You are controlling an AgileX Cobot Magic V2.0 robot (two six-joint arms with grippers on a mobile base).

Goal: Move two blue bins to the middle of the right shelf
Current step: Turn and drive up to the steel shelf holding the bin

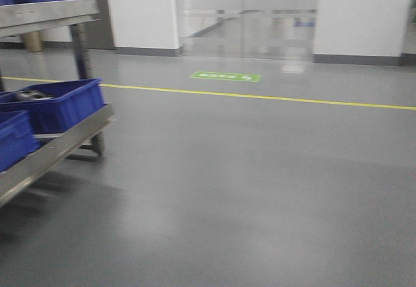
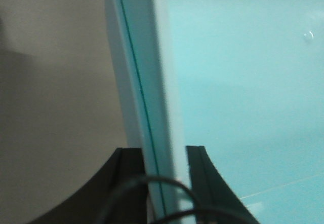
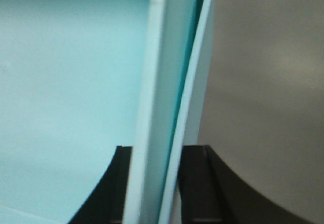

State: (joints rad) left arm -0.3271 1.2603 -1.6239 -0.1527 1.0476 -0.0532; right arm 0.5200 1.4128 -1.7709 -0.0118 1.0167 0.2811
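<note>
In the left wrist view, my left gripper [image 2: 164,176] is shut on the left wall of a blue bin [image 2: 243,82], one finger outside and one inside. In the right wrist view, my right gripper [image 3: 157,178] is shut on the right wall of the blue bin [image 3: 66,82] in the same way. The bin looks pale cyan up close and its inside is bare. Grey floor shows beside it in both wrist views. The held bin and both grippers are out of sight in the front view. Two other blue bins [image 1: 58,105] [image 1: 13,137] sit on a metal shelf [image 1: 65,145] at the left.
The shelf has an upper level [image 1: 45,11] with something blue above it. Open grey floor lies ahead, crossed by a yellow line [image 1: 260,97] with a green floor sign [image 1: 225,76]. Glass doors [image 1: 247,14] and white walls stand at the back.
</note>
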